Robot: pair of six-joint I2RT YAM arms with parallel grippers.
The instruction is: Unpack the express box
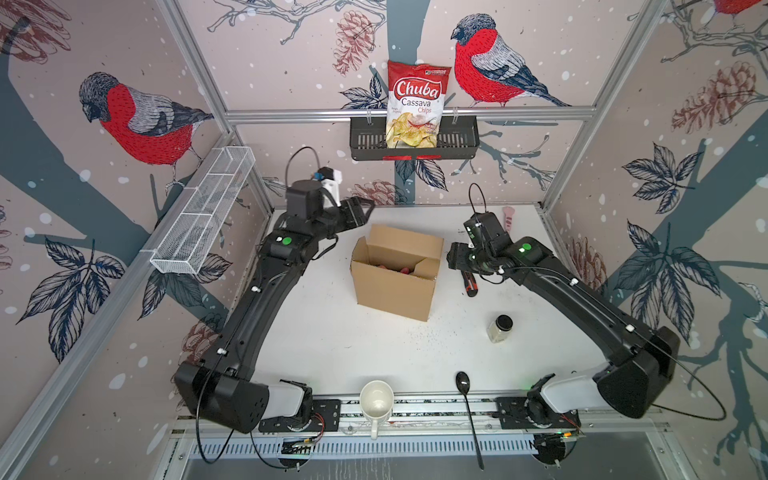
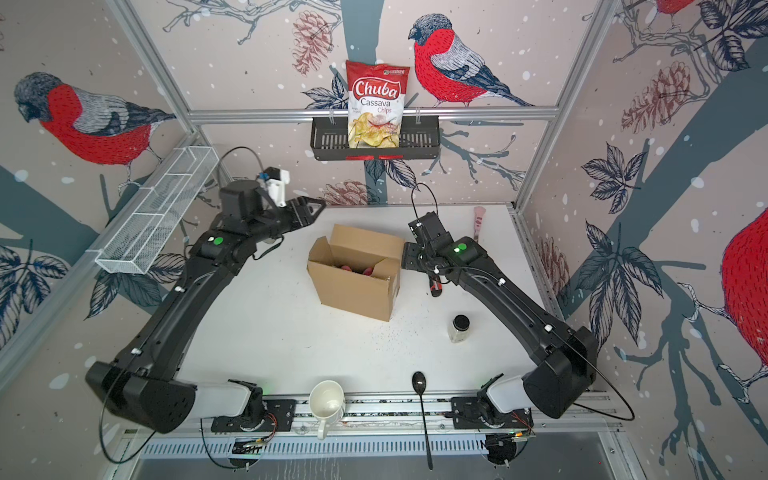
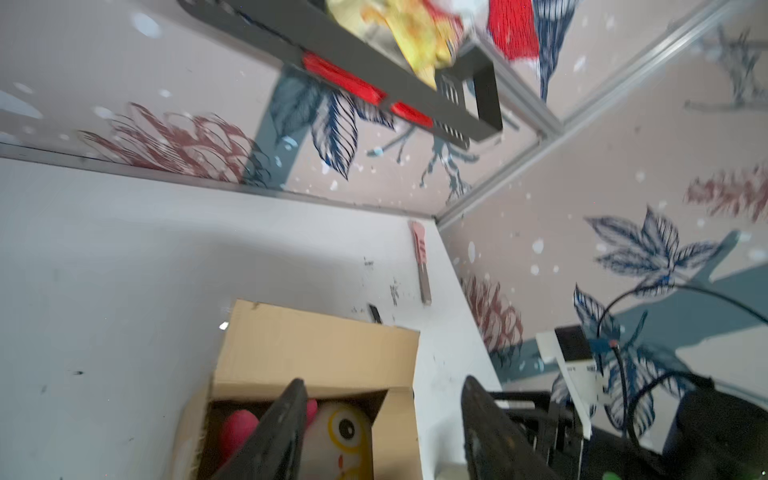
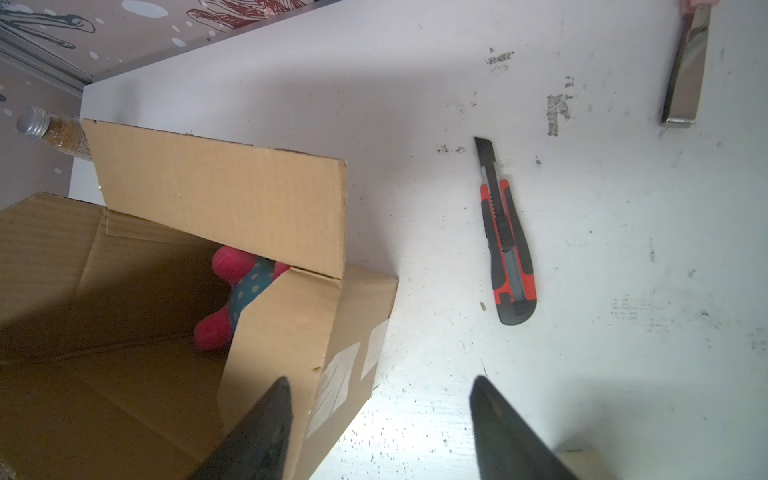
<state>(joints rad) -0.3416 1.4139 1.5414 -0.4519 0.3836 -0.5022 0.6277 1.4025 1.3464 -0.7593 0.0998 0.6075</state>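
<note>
Now: express box point(image 1: 392, 286) at centre of table point(image 1: 332, 332), flaps open, pink plush toy point(image 4: 226, 266) inside. Left gripper point(image 3: 382, 382) raised far-left of box, jaws apart, empty. Right gripper point(image 4: 381, 379) beside box's right wall, jaws apart, empty. Utility knife point(image 4: 505, 249) on table right of box.
</note>
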